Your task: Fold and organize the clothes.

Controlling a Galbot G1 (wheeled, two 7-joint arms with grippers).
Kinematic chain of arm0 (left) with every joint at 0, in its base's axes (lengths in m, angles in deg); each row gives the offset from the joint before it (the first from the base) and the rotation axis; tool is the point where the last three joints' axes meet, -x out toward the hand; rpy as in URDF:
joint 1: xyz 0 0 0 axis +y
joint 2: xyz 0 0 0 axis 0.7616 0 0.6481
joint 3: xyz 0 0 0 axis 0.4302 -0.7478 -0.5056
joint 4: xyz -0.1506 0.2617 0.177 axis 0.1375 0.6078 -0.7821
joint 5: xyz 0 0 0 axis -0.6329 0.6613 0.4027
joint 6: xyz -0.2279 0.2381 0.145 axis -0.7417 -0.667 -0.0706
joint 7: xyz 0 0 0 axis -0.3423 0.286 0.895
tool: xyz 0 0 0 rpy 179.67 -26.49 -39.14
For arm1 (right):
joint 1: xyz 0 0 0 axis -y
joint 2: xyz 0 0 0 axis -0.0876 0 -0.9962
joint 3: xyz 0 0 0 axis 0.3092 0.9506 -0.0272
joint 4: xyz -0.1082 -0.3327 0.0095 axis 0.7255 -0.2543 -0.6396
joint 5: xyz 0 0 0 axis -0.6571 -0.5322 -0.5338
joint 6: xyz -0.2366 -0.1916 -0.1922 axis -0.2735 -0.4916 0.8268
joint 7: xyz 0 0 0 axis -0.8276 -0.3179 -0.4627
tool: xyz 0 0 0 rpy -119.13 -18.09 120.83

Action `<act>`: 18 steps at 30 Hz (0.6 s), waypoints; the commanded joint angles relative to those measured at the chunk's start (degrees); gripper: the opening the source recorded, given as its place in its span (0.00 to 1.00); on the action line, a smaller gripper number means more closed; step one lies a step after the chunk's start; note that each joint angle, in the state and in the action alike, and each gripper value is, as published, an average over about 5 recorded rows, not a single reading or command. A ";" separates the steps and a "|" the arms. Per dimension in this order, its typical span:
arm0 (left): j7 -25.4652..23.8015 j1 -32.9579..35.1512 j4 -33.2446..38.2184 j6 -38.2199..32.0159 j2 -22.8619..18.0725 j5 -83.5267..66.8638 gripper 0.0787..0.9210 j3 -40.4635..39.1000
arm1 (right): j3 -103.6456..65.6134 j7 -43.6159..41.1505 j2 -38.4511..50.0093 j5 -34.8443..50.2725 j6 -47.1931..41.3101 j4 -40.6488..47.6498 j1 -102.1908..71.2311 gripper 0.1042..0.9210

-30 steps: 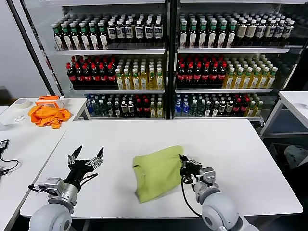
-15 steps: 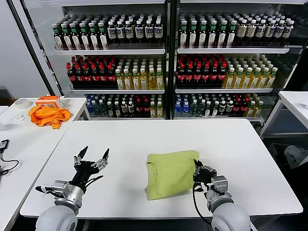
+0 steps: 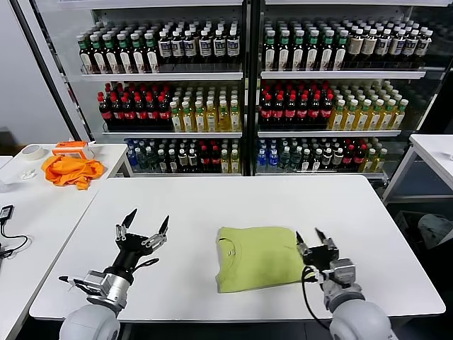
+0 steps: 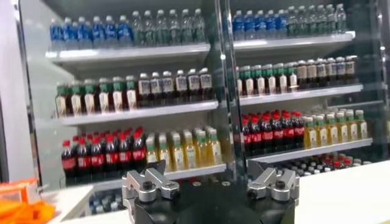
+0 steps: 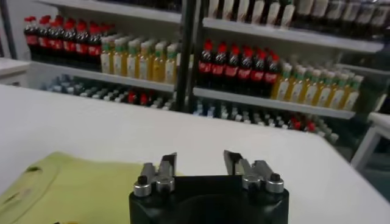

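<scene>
A light yellow-green T-shirt (image 3: 258,257) lies folded into a flat rectangle on the white table (image 3: 233,205), near its front edge, with the round neck toward the left. It also shows in the right wrist view (image 5: 55,185). My right gripper (image 3: 316,241) is open and empty, just off the shirt's right edge. My left gripper (image 3: 146,227) is open and empty, raised above the table's front left part, well apart from the shirt. No second shirt is in view.
A bright orange cloth (image 3: 69,169), a tape roll (image 3: 32,151) and an orange-and-white object (image 3: 73,148) lie on a side table (image 3: 35,205) at the left. Shelves of bottles (image 3: 241,92) stand behind the table. Another white table (image 3: 435,149) is at the right.
My right gripper has dragged the shirt to the right, laid it flat as a folded rectangle and opened off it. My left gripper has drifted slightly right and forward, still open.
</scene>
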 commanded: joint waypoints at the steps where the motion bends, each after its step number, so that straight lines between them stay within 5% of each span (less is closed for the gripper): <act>1: -0.62 -0.83 -1.93 -4.51 0.12 10.16 0.88 -1.40 | -7.86 -6.43 -2.46 -9.58 10.76 3.93 -0.41 0.61; 8: 0.55 -3.78 -3.98 -5.70 -0.40 8.02 0.88 -6.20 | -12.04 -7.55 -3.48 -18.01 21.27 12.77 -0.19 0.84; 18: -2.77 -4.86 -5.50 -8.75 -1.65 4.18 0.88 -7.26 | -12.75 -10.39 -4.08 -16.51 22.48 12.67 -0.93 0.88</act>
